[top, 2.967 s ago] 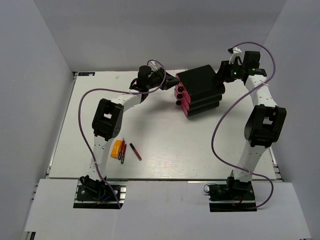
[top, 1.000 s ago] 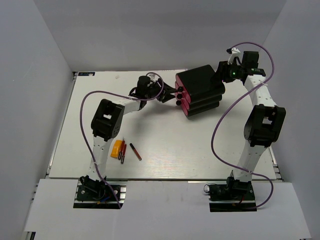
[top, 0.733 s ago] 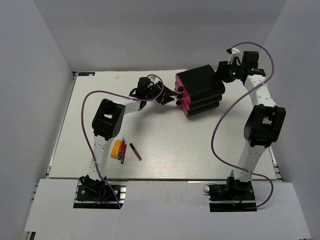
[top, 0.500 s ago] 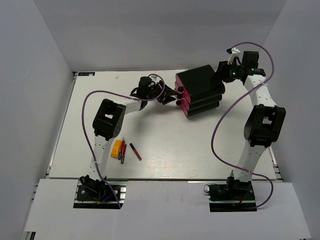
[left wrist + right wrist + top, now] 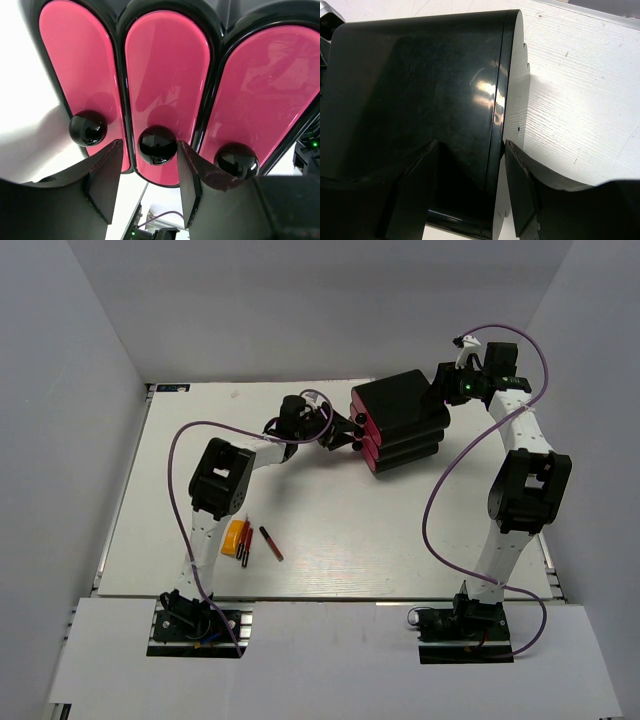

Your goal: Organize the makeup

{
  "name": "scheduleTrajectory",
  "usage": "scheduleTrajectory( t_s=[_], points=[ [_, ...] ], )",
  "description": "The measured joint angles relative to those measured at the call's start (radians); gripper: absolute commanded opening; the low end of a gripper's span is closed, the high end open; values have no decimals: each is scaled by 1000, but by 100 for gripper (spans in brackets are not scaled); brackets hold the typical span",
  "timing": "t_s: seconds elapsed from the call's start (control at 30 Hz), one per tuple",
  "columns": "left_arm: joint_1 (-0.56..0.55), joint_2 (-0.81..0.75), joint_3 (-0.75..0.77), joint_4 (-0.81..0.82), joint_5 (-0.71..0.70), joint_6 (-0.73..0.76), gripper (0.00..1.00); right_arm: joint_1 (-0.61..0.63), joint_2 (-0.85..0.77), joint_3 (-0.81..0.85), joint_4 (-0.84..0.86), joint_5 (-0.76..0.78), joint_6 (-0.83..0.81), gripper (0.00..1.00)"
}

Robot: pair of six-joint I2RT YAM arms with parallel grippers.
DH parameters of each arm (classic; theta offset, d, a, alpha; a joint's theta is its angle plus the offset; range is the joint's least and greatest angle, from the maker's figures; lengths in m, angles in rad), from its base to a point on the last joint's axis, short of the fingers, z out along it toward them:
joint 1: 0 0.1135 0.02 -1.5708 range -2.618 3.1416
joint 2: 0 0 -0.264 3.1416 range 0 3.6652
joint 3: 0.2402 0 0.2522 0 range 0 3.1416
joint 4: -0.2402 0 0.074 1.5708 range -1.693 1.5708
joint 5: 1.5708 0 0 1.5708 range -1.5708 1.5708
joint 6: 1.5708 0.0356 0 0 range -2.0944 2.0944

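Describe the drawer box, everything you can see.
The box is glossy black plastic with three rounded pink drawers, each with a black ball knob, all looking shut. It stands angled, far on the table. The open left gripper flanks the middle knob; the open right gripper straddles its back edge, contact unclear.

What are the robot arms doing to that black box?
The left gripper has its open fingers on either side of the middle knob of the pink drawers in the black box, not pinching yet. The right gripper sits over the box's back edge, maybe steadying it. The orange tube and pencils lie on the table, untouched.
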Motion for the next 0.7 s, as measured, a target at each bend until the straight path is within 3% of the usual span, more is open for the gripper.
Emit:
scheduleTrajectory(
  t_s=[0.33, 0.4, 0.53, 0.7],
  points=[
    [-10, 24, 15, 49, 2, -33, 50, 0, 0, 0, 0, 0, 0, 60],
    [-11, 25, 15, 60, 2, -42, 47, 0, 0, 0, 0, 0, 0, 60],
    [-12, 27, 15, 74, 2, -53, 24, 0, 0, 0, 0, 0, 0, 60],
    [-13, 28, 4, 93, -1, -61, 20, 0, 0, 0, 2, 4, 2, 57]
  ],
)
